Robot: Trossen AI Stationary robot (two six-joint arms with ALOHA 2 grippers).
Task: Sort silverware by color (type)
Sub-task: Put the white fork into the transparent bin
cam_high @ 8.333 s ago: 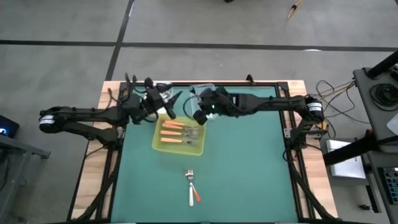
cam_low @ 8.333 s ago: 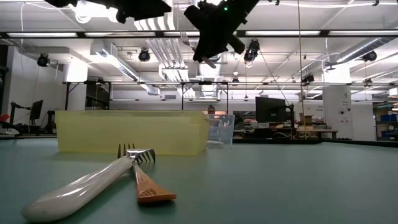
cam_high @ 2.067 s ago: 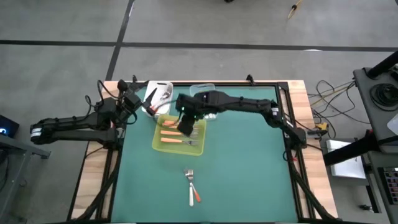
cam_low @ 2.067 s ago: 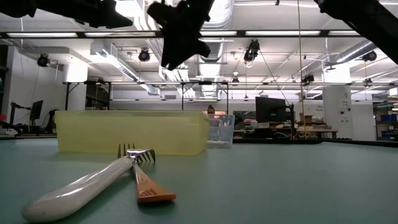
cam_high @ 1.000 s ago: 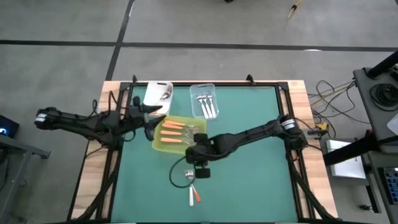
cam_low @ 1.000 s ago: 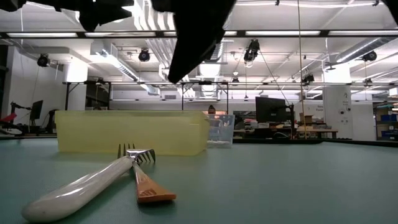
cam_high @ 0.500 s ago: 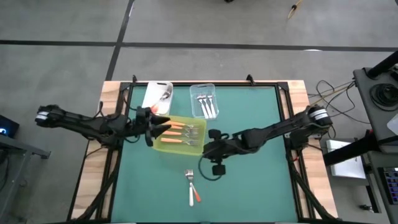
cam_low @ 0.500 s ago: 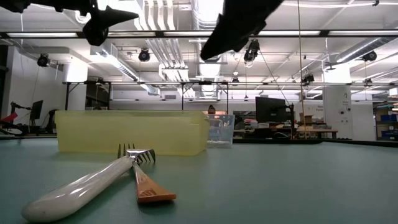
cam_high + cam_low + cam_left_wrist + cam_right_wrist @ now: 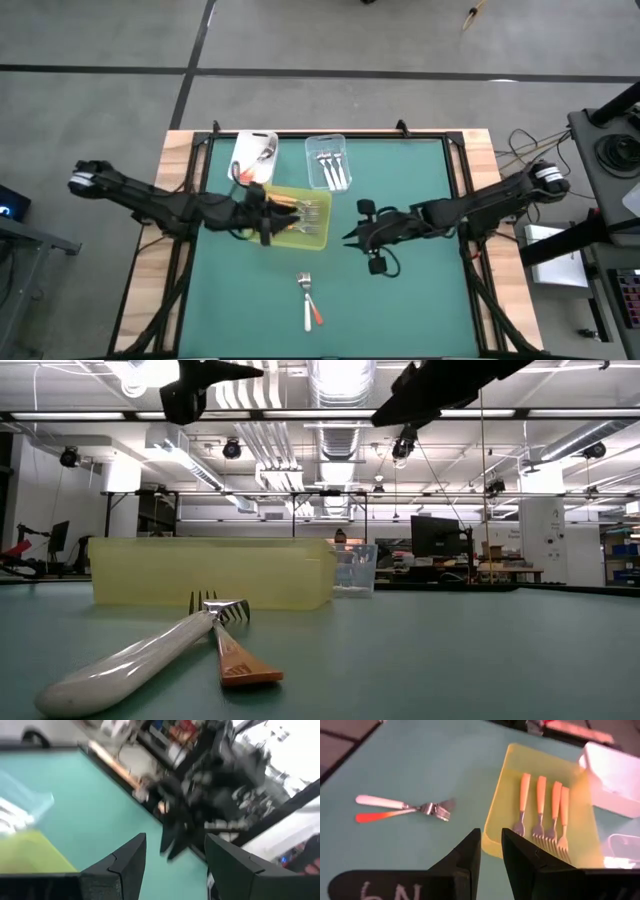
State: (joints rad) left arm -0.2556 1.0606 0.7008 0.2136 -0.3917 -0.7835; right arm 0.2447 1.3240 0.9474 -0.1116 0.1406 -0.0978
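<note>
A white-handled fork (image 9: 380, 801) and an orange-handled fork (image 9: 375, 816) lie flat on the green mat near the table's front, their heads together (image 9: 220, 608). Several orange-handled forks (image 9: 540, 805) lie in the yellow-green tray (image 9: 318, 238). Silver forks (image 9: 330, 168) rest in the clear tub. My left gripper (image 9: 272, 222) hovers open over the tray's left part, high above it (image 9: 240, 372). My right gripper (image 9: 350, 237) hangs in the air right of the tray, open by a narrow gap (image 9: 490, 842), with nothing between its fingers.
A white tub (image 9: 253, 155) with some silver pieces and the clear tub (image 9: 328, 145) stand at the mat's far edge. Bare green mat (image 9: 400, 300) stretches right of and in front of the tray.
My right gripper has moved from near the tray's far right corner toward the table's front and a little to the right, staying high. My left gripper has moved toward the table's front, from the tray's far rim to over the tray, and has rolled about its own axis.
</note>
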